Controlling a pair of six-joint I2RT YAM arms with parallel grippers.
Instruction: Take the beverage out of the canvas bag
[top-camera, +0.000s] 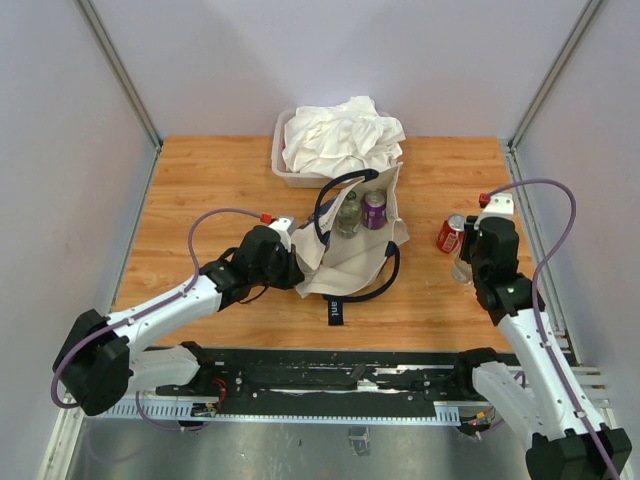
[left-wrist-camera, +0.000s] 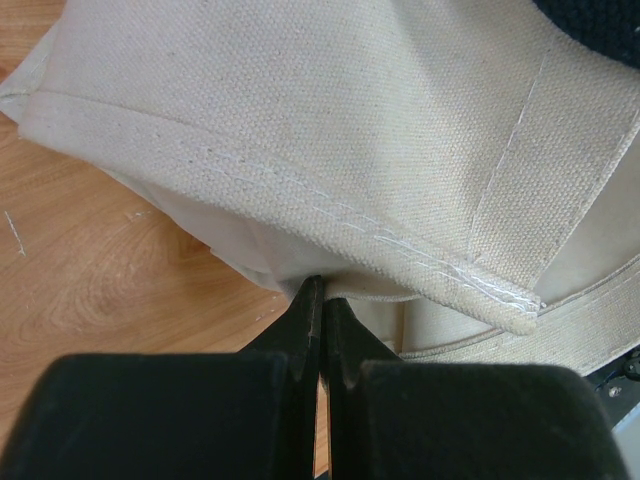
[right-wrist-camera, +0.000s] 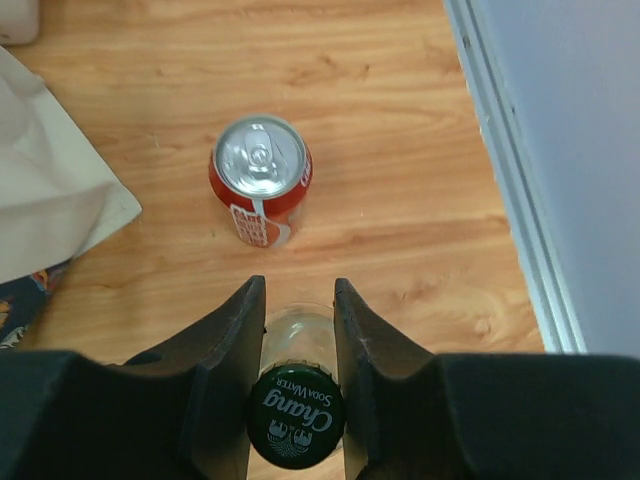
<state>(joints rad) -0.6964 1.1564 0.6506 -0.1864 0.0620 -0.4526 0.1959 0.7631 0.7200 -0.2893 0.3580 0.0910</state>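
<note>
Partly done, by the look of it. Far left: jaws of the left gripper (left-wrist-camera: 320, 295) pressed flat together at the hem of the canvas bag (top-camera: 345, 265), apparently pinching cloth to pin it down. Centre: bag lying on the table (top-camera: 200, 180), mouth gaping, with a clear bottle (top-camera: 348, 215) and a purple can (top-camera: 374, 210) inside, yet to come out. Behind it, a clear tub (top-camera: 277, 150) heaped with white cloth (top-camera: 340, 135). Right of the bag: a red can (right-wrist-camera: 260, 190) upright on bare wood, out already. Far right: right gripper (right-wrist-camera: 298, 300) clasped around a green-capped glass bottle (right-wrist-camera: 296, 412), just beside the red can; impossible to say whether resting or lifted. Two drinks out, two to go, judging from this.
</note>
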